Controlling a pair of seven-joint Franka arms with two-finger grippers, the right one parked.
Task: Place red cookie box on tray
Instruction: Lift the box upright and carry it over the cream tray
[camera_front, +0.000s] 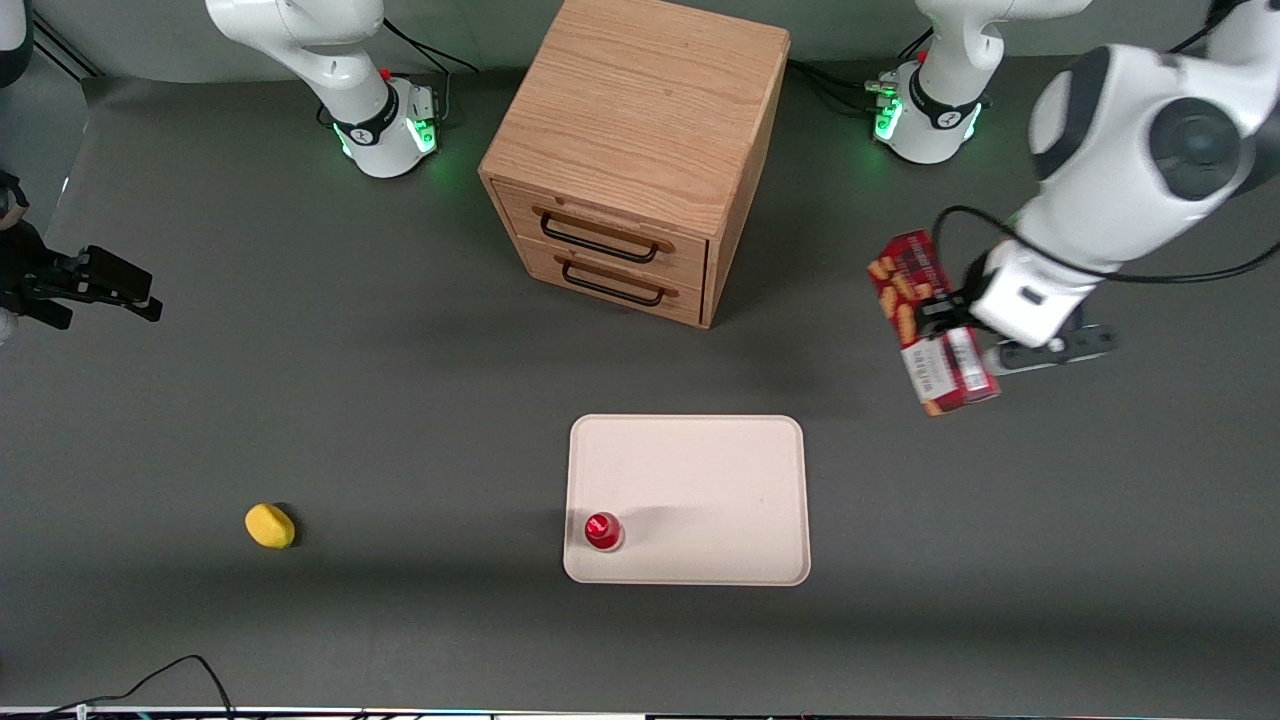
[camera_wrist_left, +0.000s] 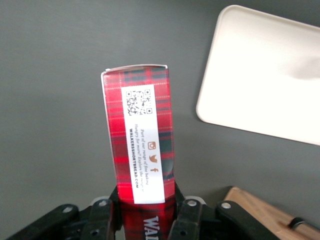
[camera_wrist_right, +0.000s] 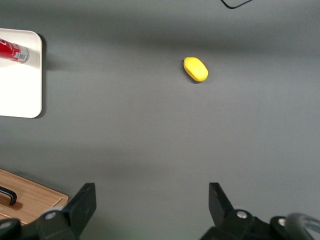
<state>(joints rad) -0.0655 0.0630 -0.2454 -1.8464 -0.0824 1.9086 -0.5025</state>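
Pale cream, the tray carries only a small red-capped bottle at a near corner. The red cookie box is held clamped in the gripper above the table, toward the working arm's end. Its lower end is hidden between the fingers.

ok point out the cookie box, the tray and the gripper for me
cookie box (camera_front: 930, 325): front view, middle of its printed face
tray (camera_front: 700, 480): front view, bare middle of its floor
gripper (camera_wrist_left: 145, 220): left wrist view, between fingertips, shut on the box
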